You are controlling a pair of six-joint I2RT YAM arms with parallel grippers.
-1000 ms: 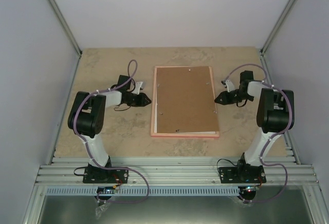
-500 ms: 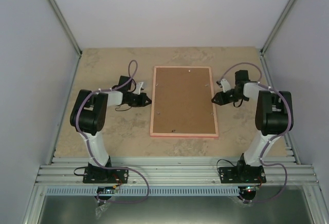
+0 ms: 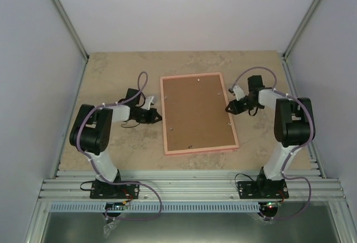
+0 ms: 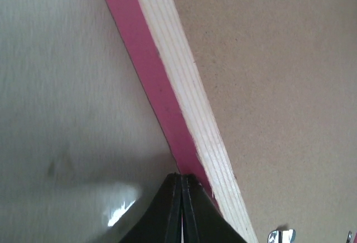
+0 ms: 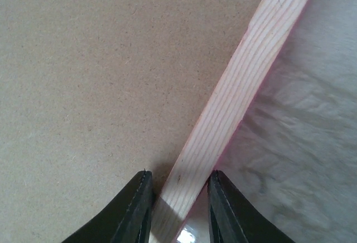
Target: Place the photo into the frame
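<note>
Pink frame [image 3: 201, 150] back-up; left tool [image 4: 182, 177] shut at edge; right tool [image 5: 179, 175] pinching frame.

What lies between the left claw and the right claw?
The pink frame, lying back up with its brown backing board inside, fills that stretch. The top view shows it.

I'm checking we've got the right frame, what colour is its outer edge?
The frame edge is pink, beside pale bare wood; clearest in the left wrist view.
</note>
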